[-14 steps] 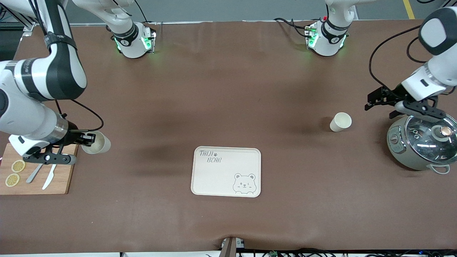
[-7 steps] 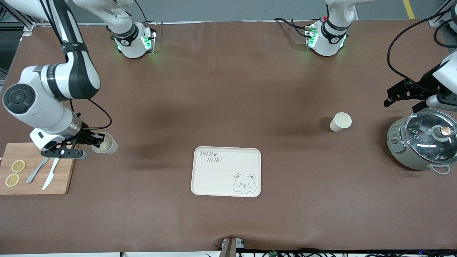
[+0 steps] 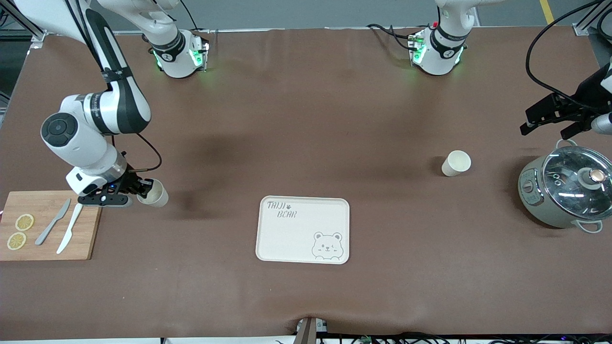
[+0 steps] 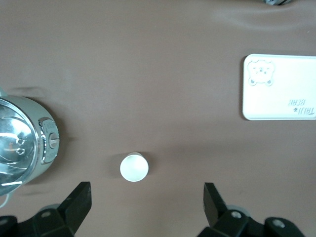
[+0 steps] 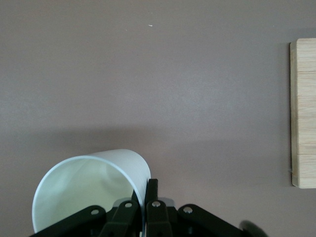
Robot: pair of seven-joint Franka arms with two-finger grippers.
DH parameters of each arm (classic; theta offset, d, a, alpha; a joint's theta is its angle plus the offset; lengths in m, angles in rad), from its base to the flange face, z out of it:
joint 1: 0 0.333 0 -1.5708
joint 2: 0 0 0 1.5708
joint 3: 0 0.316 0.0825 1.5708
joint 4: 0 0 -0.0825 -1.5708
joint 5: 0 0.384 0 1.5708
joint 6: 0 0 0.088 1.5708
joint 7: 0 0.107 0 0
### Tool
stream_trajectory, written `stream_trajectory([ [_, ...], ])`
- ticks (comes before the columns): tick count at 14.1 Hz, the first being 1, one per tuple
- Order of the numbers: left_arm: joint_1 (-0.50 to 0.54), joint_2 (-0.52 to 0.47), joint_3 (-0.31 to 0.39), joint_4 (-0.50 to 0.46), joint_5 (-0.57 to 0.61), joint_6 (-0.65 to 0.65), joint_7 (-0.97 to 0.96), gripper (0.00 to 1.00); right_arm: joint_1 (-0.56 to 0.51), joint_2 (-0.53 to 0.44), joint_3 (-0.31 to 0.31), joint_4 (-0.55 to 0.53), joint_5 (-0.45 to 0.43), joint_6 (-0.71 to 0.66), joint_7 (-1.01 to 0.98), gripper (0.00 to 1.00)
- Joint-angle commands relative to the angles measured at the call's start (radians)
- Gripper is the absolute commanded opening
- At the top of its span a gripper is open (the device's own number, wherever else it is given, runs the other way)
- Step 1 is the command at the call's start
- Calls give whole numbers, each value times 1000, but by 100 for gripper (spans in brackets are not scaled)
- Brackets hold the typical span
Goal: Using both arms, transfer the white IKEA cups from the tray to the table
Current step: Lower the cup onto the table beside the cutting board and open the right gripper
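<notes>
The right gripper [image 3: 141,190] is clamped on the rim of one white cup [image 3: 156,193], its fingers [image 5: 150,197] pinching the cup wall [image 5: 94,182] — one inside the mouth, one outside. The cup hangs over bare brown table [image 3: 306,119] just beside the wooden cutting board [image 3: 48,227], toward the right arm's end, with its mouth tipped partly sideways in the front view. On the board lie a knife [image 3: 69,228], a second grey utensil [image 3: 53,221] and two lemon slices [image 3: 20,231]. The right wrist view shows the board's edge [image 5: 303,113] off to one side and nothing but table surface under the cup.

The left gripper [image 3: 547,117] hangs in the air near the left arm's end of the table, over the table just beside the pot [image 3: 566,191]. Its fingers [image 4: 76,203] are spread wide apart and hold nothing. In the left wrist view the second white cup [image 4: 134,167] stands upright on the table between the two spread fingers as seen from above, well below them. In the front view this second cup [image 3: 456,163] sits alone on the table between the pot and the cream bear tray [image 3: 303,229], closer to the pot.

The tray lies flat near the middle of the table, nearer the front camera than either cup — its surface carries only the printed bear and lettering.
</notes>
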Motion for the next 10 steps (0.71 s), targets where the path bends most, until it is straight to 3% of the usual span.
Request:
stream_trajectory([
  [1,-1,59,-31,93,28,-46,-73,100,-36,-1,11,-22,19,34,-27,0],
  [7,-13,59,-53,130,91,-75,-94,100,-50,97,11,-22,17,158,-47,0],
  [9,-76,56,-18,132,113,-77,-94,100,-50,135,11,-22,17,210,-47,0],
  [10,-125,56,44,130,119,-80,-94,100,-49,154,11,-22,16,229,-47,0],
])
